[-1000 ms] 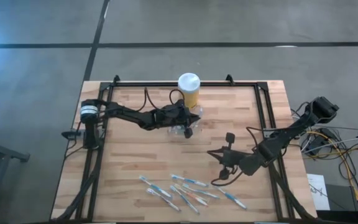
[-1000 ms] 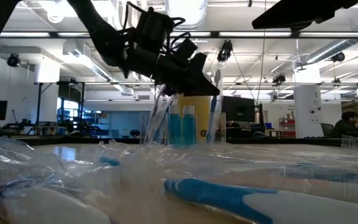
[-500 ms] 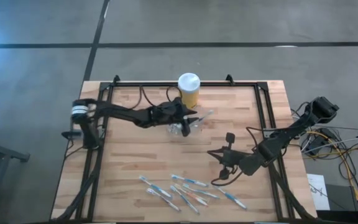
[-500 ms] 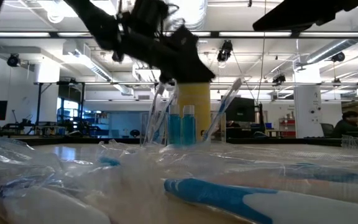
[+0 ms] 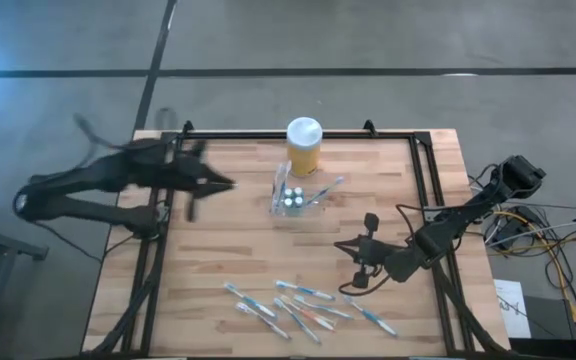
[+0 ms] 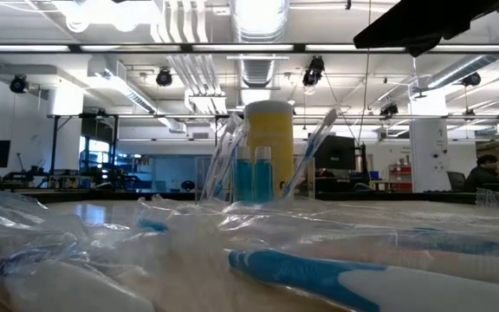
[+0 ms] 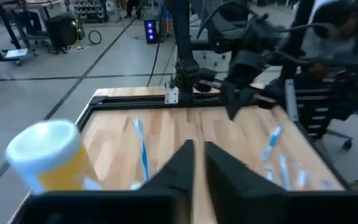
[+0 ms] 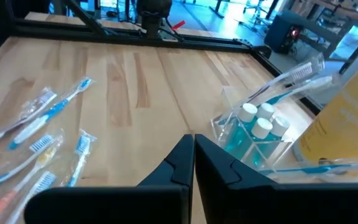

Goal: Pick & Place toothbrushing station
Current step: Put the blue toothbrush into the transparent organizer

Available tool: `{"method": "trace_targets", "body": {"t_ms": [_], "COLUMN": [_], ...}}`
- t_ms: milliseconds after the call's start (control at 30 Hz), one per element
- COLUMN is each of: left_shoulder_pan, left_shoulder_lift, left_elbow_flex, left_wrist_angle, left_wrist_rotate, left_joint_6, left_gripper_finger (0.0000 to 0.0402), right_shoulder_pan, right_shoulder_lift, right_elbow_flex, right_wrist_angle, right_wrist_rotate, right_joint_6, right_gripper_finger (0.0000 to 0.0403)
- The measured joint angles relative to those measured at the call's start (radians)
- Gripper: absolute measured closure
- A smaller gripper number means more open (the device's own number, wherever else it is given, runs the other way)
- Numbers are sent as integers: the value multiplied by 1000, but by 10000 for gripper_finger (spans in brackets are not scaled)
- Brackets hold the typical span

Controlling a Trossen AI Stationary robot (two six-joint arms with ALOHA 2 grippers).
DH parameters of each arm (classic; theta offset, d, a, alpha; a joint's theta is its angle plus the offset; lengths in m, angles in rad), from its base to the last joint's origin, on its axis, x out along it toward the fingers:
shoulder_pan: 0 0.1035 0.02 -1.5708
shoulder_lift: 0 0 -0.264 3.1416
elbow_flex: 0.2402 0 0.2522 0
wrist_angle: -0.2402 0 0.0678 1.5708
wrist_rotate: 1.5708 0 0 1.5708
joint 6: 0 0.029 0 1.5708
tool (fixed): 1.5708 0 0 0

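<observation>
One small clear holder, the toothbrushing station point(image 5: 295, 197), stands on the bench point(image 5: 228, 255) just in front of the yellow jar point(image 5: 304, 146), with white-capped tubes point(image 8: 258, 122) upright inside and a brush point(image 5: 325, 189) leaning out toward the right arm's side. The loose wrapped toothbrushes point(image 5: 303, 305) lie well apart from it, along the bench's near edge, long axes mostly slanted across the bench. The right gripper point(image 5: 361, 266) rests between the station and that pile, nearer both than the other arm, its jaws pressed together on nothing. The left gripper point(image 5: 218, 184) hangs near the bench's left rail, its jaws narrow and empty. A second ago it was at the station; now it has drawn back, and one more brush leans there.
</observation>
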Motion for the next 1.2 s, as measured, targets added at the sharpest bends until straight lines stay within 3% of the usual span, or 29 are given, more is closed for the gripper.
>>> {"method": "trace_targets", "body": {"t_ms": [167, 300, 367, 467, 600, 833, 1033, 1200], "left_shoulder_pan": [-2, -2, -4, -4, -4, -4, -4, -4], "left_shoulder_lift": [-221, -337, -388, -441, -479, -488, -490, -490], "left_elbow_flex": [-149, -333, -429, -563, -670, -718, -704, -682], "left_wrist_angle": [-46, 67, 206, 344, 456, 447, 447, 451], "left_wrist_rotate": [4, 14, 37, 46, 47, 76, 96, 96], "left_joint_6": [-66, -114, -136, -140, -135, -134, -140, -140], "left_gripper_finger": [394, 397, 398, 399, 399, 398, 396, 394], "right_shoulder_pan": [-6, -13, -14, -15, -7, 72, 139, 146], "right_shoulder_lift": [0, 0, 0, 1, 38, 137, 239, 367], "right_elbow_flex": [17, 56, 93, 174, 310, 498, 576, 648], "right_wrist_angle": [-2, -12, -51, -234, -612, -1047, -1113, -1110], "right_wrist_rotate": [-6, -93, -166, -243, -331, -560, -590, -721], "right_joint_6": [50, 43, 59, 212, 514, 876, 1042, 1079], "right_gripper_finger": [394, 394, 394, 394, 394, 394, 394, 370]}}
